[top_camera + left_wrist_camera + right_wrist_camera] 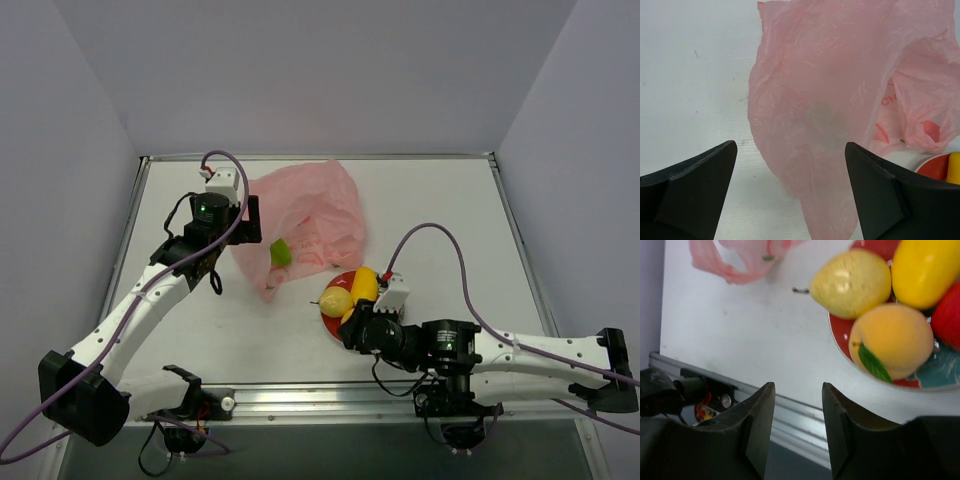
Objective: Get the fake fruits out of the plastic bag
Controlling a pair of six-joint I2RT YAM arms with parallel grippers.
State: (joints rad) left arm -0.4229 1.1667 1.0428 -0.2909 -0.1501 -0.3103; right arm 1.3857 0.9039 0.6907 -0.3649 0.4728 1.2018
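Gaping left gripper (790,146) empty before plastic bag (825,100), red print (881,133) partly readable; right gripper (798,386) ajar, empty.

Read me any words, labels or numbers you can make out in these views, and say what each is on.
"CH": red print on the plastic bag, left wrist view. Any further letters are lost in the folds, so this reading is uncertain.
Other red marks on the bag: blurred shapes, unreadable.
Fake fruits and plate: no text visible.
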